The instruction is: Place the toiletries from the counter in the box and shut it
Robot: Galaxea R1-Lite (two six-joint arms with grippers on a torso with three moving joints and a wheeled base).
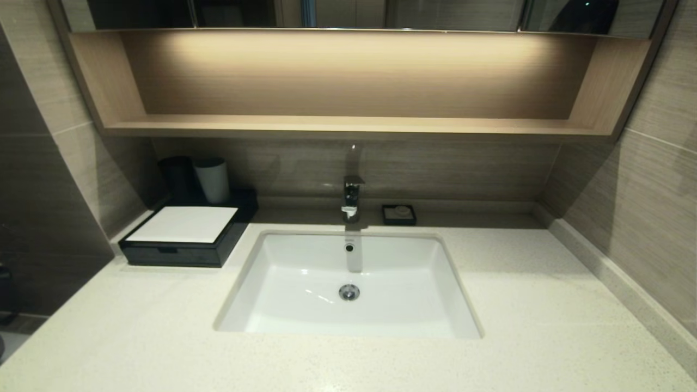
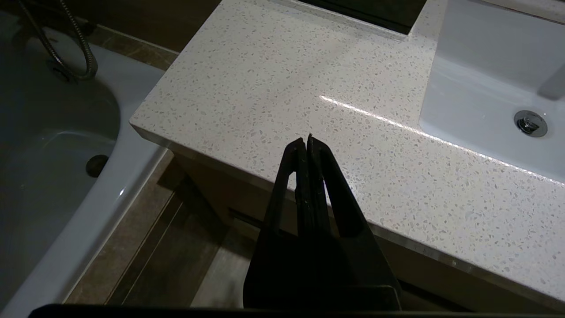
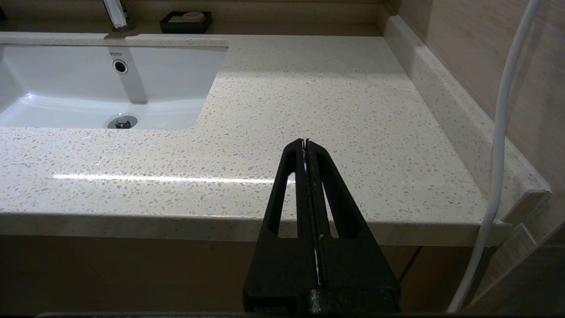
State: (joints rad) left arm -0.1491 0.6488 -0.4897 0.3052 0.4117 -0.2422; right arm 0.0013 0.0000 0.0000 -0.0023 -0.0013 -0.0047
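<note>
**Box shut at the back left, both claws closed and empty at the front edge**

We see the box [image 1: 185, 239] at the back left corner of the worktop [image 1: 517, 305], just left of the sink basin [image 1: 305, 294]. It is low and black, with a white panel on top. Its long axis runs roughly from left to right along the wall, slightly turned, and its drawer front faces us. The drawer front sits flush with the body, so the box looks closed. We find no wrapped sticks and no sachet anywhere on the worktop in any view.

Behind the box stand a dark cup [image 1: 177, 177] and a grey cup [image 1: 213, 179], close together. The tap [image 1: 353, 198] rises behind the basin, and a small black soap dish [image 1: 399, 214] lies just right of it. A light wooden shelf [image 1: 348, 126] runs above.

The left claw [image 2: 307, 138] has its two fingers pressed together and holds nothing. It hangs over the front left corner of the worktop, well apart from the box; beside that corner a white bathtub [image 2: 57, 176] lies lower. The right claw [image 3: 305, 141] is also fully closed and empty, above the front edge to the right of the basin. Neither claw appears in the head view.

The worktop to the right of the basin is wide and flat up to a raised ledge at the right wall [image 3: 446, 110].
</note>
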